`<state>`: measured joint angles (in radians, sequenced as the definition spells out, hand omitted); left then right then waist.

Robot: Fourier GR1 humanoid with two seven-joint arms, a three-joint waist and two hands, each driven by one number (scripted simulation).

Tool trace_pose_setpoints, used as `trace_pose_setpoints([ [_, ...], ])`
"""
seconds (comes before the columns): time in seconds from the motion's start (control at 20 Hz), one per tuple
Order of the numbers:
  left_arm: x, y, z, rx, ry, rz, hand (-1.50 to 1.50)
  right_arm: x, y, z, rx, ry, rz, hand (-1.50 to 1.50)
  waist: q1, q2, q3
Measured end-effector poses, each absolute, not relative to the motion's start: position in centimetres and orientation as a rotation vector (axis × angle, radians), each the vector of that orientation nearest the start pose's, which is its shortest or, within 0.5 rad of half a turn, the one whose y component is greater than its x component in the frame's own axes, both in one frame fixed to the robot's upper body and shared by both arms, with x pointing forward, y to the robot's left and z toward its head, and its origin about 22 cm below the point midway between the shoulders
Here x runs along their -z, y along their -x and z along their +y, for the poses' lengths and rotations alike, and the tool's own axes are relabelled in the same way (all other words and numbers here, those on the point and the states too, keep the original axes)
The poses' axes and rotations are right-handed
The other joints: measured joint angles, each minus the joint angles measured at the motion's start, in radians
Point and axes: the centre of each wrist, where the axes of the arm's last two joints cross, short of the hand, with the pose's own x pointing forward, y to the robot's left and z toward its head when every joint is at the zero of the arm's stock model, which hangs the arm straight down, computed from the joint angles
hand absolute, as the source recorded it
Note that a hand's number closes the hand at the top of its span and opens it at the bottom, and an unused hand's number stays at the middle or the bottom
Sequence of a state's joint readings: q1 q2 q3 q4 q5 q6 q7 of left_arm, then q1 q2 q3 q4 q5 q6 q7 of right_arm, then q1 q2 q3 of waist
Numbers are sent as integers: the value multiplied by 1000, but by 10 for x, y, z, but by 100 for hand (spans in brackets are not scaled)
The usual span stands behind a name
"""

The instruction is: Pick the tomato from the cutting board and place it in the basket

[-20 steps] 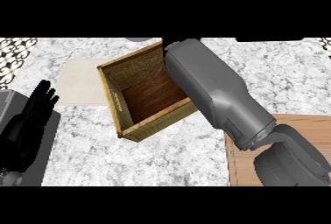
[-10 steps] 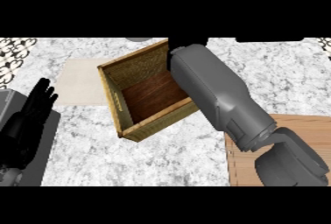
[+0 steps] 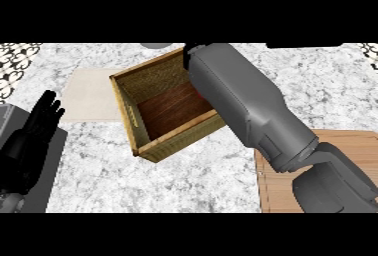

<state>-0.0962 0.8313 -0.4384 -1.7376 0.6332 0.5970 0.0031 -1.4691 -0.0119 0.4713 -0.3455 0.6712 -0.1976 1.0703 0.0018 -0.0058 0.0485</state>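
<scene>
The wooden basket (image 3: 148, 132) stands tilted at the middle of the counter, and its reddish-brown floor (image 3: 173, 110) shows. My right forearm (image 3: 244, 107) reaches from the lower right across the basket's far right corner. Of my right hand (image 3: 193, 48) only a black sliver shows beyond the forearm's end, at the basket's far rim. The tomato is not visible; the forearm hides that part of the basket. The cutting board (image 3: 354, 145) lies at the lower right, partly under my arm. My left hand (image 3: 33, 137) rests open at the left edge, fingers up.
A pale cloth or mat (image 3: 88, 95) lies on the marble counter (image 3: 199, 175) left of the basket. A dark grey surface (image 3: 55, 165) sits under my left hand. A patterned strip (image 3: 15, 62) runs along the far left.
My right forearm has shifted slightly over the basket's far right corner. The basket and my left hand have stayed where they were.
</scene>
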Motion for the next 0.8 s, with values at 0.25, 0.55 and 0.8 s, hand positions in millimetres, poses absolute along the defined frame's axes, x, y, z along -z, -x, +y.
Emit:
trace_pose_setpoints([
  [0.25,-82,-234,292,42,-270,-1532,0,-218,-438,1,-539,1257,-1127,-150,-13,-3,-3],
  [0.55,-82,-229,298,17,-290,-1511,0,-241,-441,-12,-316,1194,-1237,-150,-41,-14,-10],
  [0.8,-78,-222,305,-5,-322,-1484,0,-243,-442,-24,-178,1117,-1295,-150,-77,-29,-11],
])
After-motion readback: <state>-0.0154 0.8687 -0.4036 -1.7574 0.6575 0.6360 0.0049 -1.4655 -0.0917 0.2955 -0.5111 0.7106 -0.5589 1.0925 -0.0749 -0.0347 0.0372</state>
